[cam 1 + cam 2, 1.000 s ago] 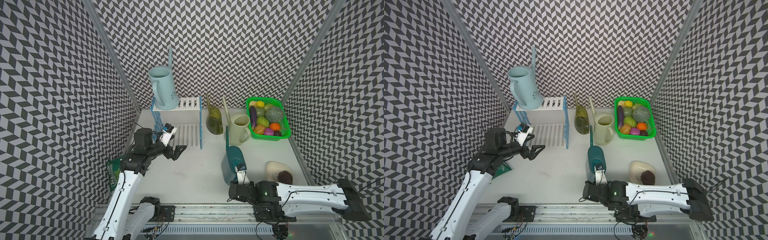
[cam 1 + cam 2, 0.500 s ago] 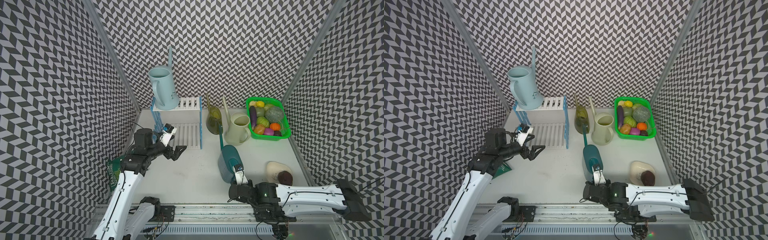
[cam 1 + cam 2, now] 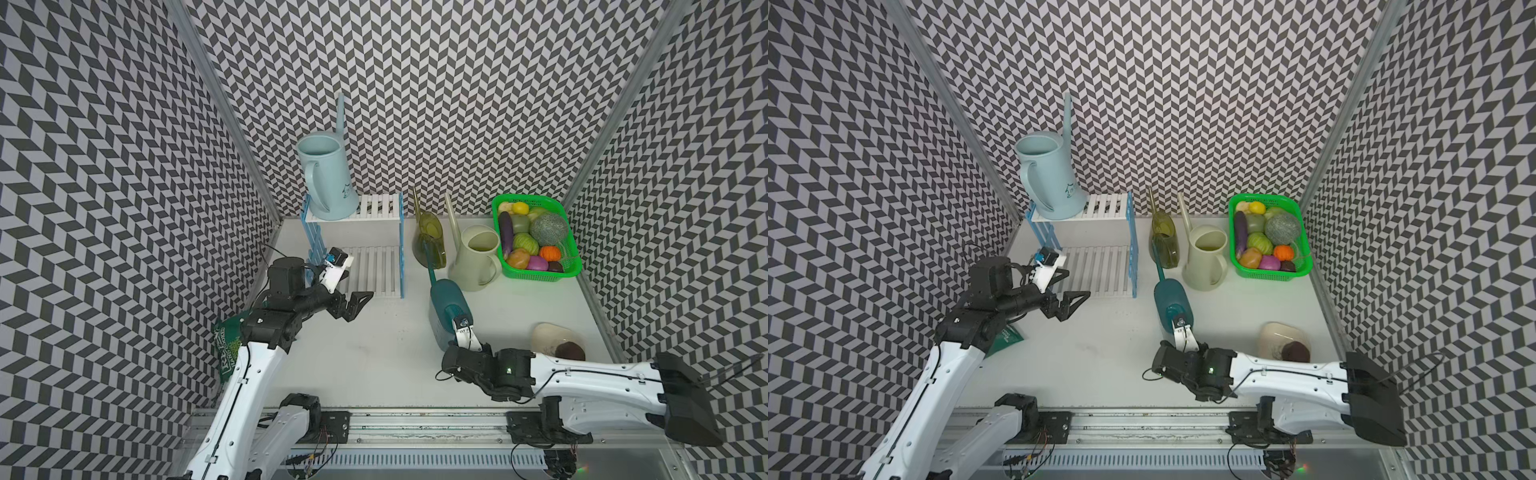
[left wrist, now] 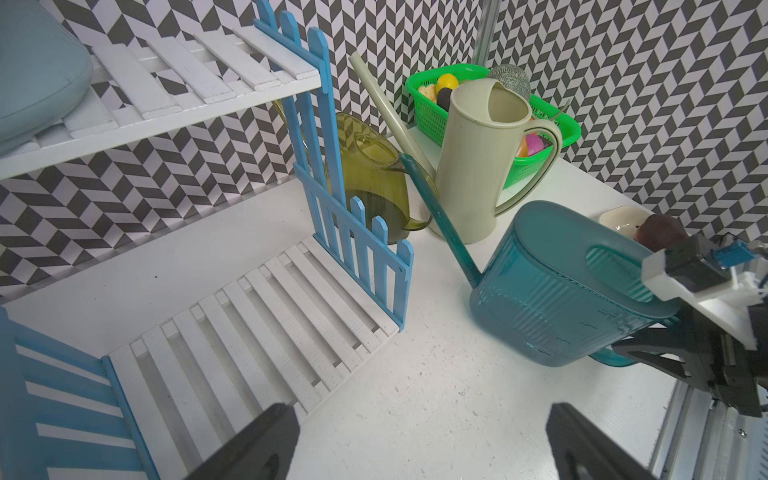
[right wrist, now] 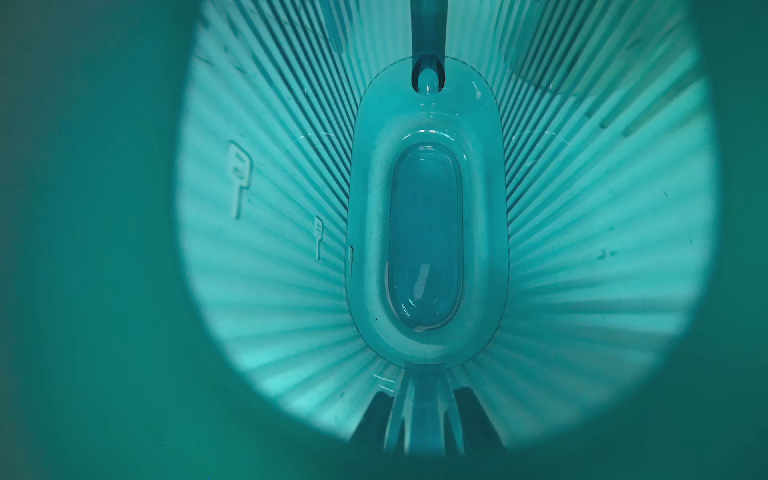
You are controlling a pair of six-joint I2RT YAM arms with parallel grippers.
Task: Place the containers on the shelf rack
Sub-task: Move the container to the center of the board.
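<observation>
Holding the dark teal ribbed plastic watering can (image 3: 446,303) tilted by its handle in my clenched right end effector (image 4: 631,351), near the blue-and-white slatted shelf rack (image 3: 402,249), I judge I must next let go of it on the table and grip it anew.

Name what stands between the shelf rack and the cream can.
The olive watering can and the spout tip of the teal can, in both top views.
</observation>
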